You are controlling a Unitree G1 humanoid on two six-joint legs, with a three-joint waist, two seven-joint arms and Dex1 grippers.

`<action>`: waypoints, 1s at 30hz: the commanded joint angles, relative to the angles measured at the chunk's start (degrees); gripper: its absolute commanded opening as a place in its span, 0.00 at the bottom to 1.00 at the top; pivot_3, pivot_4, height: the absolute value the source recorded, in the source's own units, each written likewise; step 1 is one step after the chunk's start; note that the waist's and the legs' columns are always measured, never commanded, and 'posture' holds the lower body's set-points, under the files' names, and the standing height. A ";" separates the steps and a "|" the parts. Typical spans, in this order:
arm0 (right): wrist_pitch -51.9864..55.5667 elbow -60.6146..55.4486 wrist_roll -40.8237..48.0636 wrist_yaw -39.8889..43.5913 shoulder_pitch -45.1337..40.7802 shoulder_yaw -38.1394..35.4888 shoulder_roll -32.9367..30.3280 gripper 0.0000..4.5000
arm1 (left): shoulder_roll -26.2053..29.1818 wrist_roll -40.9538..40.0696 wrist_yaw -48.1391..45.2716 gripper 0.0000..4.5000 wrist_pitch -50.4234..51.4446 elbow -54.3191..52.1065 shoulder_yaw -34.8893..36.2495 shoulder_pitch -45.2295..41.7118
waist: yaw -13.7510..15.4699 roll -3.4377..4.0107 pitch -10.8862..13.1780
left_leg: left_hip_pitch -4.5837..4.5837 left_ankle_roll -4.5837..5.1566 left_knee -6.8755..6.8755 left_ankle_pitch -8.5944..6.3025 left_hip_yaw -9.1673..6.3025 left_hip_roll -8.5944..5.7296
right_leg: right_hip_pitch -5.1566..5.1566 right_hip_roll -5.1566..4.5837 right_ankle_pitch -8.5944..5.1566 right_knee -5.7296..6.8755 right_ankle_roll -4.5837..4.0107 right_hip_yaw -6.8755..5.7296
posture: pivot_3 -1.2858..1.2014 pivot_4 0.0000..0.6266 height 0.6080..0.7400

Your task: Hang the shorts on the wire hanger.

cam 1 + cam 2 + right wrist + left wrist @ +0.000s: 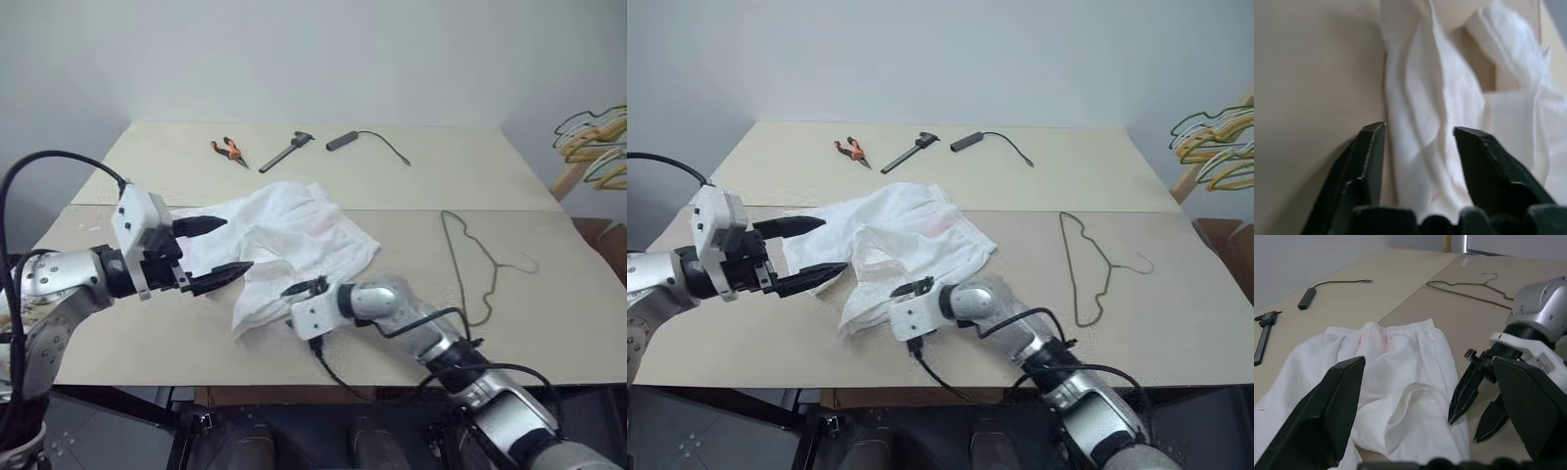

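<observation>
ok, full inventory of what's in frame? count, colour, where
shorts: 1, white, rumpled near the middle of the table, waistband toward the wire hanger.
wire hanger: 1, bare grey-tan, flat on the table, right of the shorts, apart from them.
pliers: 1, orange handles, far side of the table, left.
dark tool: 1, black, far side, beside the pliers.
black block with cable: 1, far side, right of the dark tool.
bunched hangers: several, yellow and green, off the table at far right.
table: 1, beige.
left gripper: black fingers open, at the left edge of the shorts.
right gripper: black fingers apart, a fold of the shorts between them, at the near edge.
</observation>
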 commanded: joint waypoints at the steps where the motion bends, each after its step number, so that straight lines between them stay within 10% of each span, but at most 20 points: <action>1: 2.23 -6.85 5.79 3.67 -0.67 -5.06 -2.95 0.92 | 1.21 1.71 -2.26 1.00 -2.62 -1.16 -0.53 -0.50 | -0.20 0.00 0.00 | 0.02 0.00 0.00 0.00 0.02 0.02 | 0.00 0.03 -0.01 0.00 0.01 0.01 | 0.52 0.13 1.00; 6: 0.64 -7.98 7.22 4.13 -0.26 -8.79 -9.04 0.99 | 0.89 3.00 -3.87 1.00 -3.86 0.48 -2.67 -2.04 | -0.58 -0.01 0.00 | -0.02 0.00 0.00 0.00 0.03 0.02 | 0.00 0.02 -0.02 -0.06 -0.01 0.02 | 0.51 0.13 1.00; 12: -11.43 10.15 -11.81 -14.57 -5.66 -5.75 -15.78 0.99 | 0.42 2.93 -4.27 1.00 -3.55 0.37 -3.07 -2.56 | -0.89 -0.02 0.00 | -0.03 0.00 0.00 0.00 0.10 0.00 | -0.03 -0.01 -0.02 -0.07 0.00 0.04 | 0.51 0.12 1.00; 19: -21.11 36.41 -26.94 -37.26 -16.69 2.34 -13.17 0.99 | 0.48 2.23 -3.83 1.00 -2.95 -1.24 -1.65 -0.68 | -1.74 -0.02 0.00 | -0.12 0.00 -0.10 0.00 0.10 0.00 | -0.23 0.02 -0.04 0.00 -0.10 0.13 | 0.53 0.12 1.00; 30: -29.18 54.97 -32.98 -48.98 -25.41 8.69 -7.50 0.91 | 0.42 1.95 -2.86 1.00 -2.71 -3.04 0.95 2.16 | -2.59 -0.02 0.00 | 0.17 0.01 -0.09 0.01 0.02 -0.01 | 0.07 0.03 -0.02 0.01 -0.12 0.14 | 0.55 0.13 1.00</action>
